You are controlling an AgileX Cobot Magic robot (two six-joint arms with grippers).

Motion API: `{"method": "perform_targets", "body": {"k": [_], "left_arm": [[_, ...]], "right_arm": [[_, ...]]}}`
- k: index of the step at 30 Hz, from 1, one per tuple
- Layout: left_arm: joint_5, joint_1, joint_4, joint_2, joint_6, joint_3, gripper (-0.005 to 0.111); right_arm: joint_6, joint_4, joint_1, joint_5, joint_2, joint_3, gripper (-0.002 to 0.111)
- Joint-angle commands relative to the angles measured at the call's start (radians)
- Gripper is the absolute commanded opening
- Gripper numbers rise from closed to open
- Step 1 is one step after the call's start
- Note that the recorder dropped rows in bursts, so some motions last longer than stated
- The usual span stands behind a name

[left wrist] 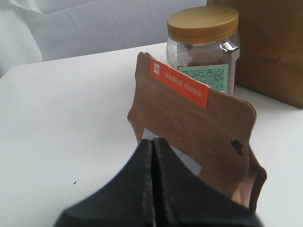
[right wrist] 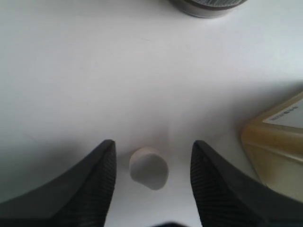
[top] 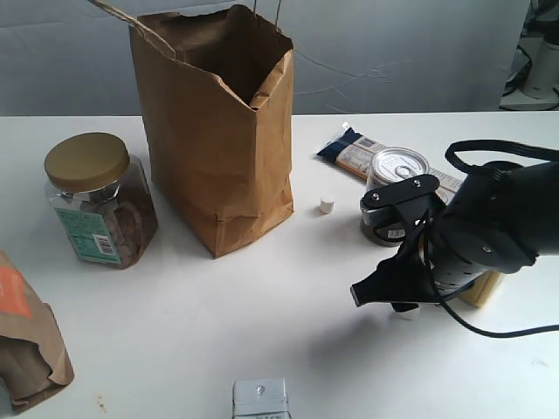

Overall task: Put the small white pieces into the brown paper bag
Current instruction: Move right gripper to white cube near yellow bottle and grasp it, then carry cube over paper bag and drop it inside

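Note:
The tall brown paper bag (top: 218, 131) stands open at the back of the table, and its side shows in the left wrist view (left wrist: 272, 52). One small white piece (top: 327, 205) lies to its right, beside the can. A second white piece (right wrist: 149, 168) lies on the table between the spread fingers of my right gripper (right wrist: 152, 152), touching neither; in the exterior view its edge peeks out below the right gripper (top: 406, 312). The right gripper is open and low over the table. My left gripper (left wrist: 153, 142) is shut and empty, facing the small labelled bag.
A small brown bag with an orange label (left wrist: 199, 137) lies at front left (top: 26, 340). A gold-lidded jar (top: 99, 199) stands left of the paper bag. A can (top: 397, 188), a snack bar (top: 349, 155) and a yellow bottle (right wrist: 279, 142) crowd the right arm.

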Motion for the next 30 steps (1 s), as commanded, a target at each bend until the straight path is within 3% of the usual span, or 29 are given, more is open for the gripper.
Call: {"method": "perform_targets", "body": {"k": [1,11,15,22,26,30], "left_arm": [[-0.006,-0.004,-0.009,-0.003,-0.002,0.003,0.000],[-0.006,-0.004,-0.009,-0.003,-0.002,0.003,0.000],[-0.006,-0.004,-0.009,-0.003,-0.002,0.003,0.000],[-0.006,-0.004,-0.009,-0.003,-0.002,0.003,0.000],[-0.006,-0.004,-0.009,-0.003,-0.002,0.003,0.000],[-0.006,-0.004,-0.009,-0.003,-0.002,0.003,0.000]], "right_arm": [[0.006,-0.004,-0.005,0.007,-0.001,0.001,0.046],[0.008,-0.001,-0.005,-0.014,0.061,0.001,0.045],[0.008,-0.001,-0.005,-0.017,0.061,0.001,0.033],[0.001,-0.001,-0.001,-0.014,0.059,0.001,0.000],[-0.033,0.040,0.001,0.005,0.027,0.001,0.000],[-0.211,0.217,0.001,0.007,-0.063,0.001,0.000]]}}
